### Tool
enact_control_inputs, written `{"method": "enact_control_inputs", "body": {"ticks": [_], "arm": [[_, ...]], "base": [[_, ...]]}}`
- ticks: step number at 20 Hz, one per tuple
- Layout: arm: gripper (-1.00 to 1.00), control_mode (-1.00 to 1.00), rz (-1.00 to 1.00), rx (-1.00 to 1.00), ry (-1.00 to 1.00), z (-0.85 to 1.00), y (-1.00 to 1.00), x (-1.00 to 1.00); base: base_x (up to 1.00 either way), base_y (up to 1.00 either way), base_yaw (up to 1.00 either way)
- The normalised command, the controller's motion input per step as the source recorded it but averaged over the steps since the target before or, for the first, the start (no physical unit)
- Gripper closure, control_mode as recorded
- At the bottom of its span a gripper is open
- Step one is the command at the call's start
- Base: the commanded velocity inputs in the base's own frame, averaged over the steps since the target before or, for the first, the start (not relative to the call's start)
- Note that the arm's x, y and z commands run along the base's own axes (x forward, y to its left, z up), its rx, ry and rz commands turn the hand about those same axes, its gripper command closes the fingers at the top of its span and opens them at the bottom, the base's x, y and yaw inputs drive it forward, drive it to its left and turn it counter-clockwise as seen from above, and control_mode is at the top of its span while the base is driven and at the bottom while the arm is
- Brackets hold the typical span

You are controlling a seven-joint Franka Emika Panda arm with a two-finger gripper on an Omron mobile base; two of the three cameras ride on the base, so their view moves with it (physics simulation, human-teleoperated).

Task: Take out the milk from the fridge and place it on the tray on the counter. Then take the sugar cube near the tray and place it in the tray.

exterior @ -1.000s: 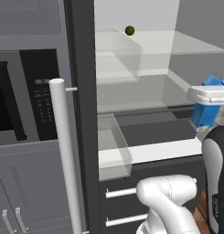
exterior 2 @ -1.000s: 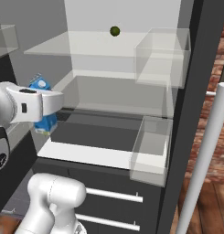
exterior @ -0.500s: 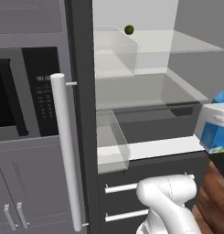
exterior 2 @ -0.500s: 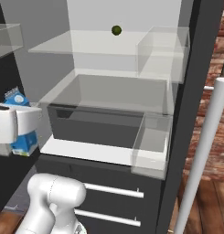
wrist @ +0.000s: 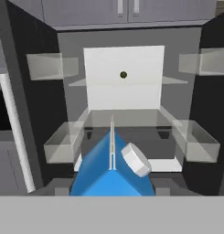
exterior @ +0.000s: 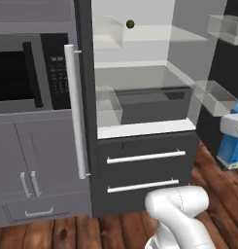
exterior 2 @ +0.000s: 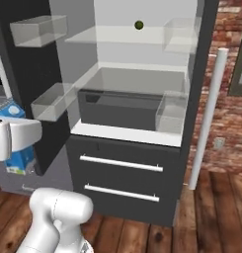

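My gripper (exterior: 234,127) is shut on the milk (exterior: 230,148), a bright-blue gabled carton held upright in the air, out in front of the open fridge (exterior: 140,141) and clear of its shelves. From the right base camera, the white hand (exterior 2: 16,138) wraps the milk (exterior 2: 19,157) at the far left, beside the fridge (exterior 2: 122,163). In the hand view, the milk (wrist: 99,176) with its white cap sits at the bottom centre, facing the fridge's pale interior. The tray, the counter and the sugar cube are out of view.
A small dark-green ball (exterior: 130,23) lies on the top glass shelf. Clear bins (exterior 2: 51,101) hang on both open fridge doors. A silver bar handle (exterior: 74,112) and a black microwave (exterior: 23,73) stand to the left. A brick wall (exterior 2: 226,99) and wood floor lie to the right.
The carton has come out of the fridge in my gripper's hold. The whole picture has shifted as the base backed away, so more of the fridge and floor shows.
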Motion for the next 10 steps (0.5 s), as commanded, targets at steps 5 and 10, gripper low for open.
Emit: {"method": "enact_control_inputs", "body": {"ticks": [5,10], "arm": [[1.0,1.0,0.0,0.0,0.0,0.0,0.0,0.0],[1.0,1.0,0.0,0.0,0.0,0.0,0.0,0.0]], "base": [[-0.2,0.86,0.02],[-0.4,0.95,-0.1]]}}
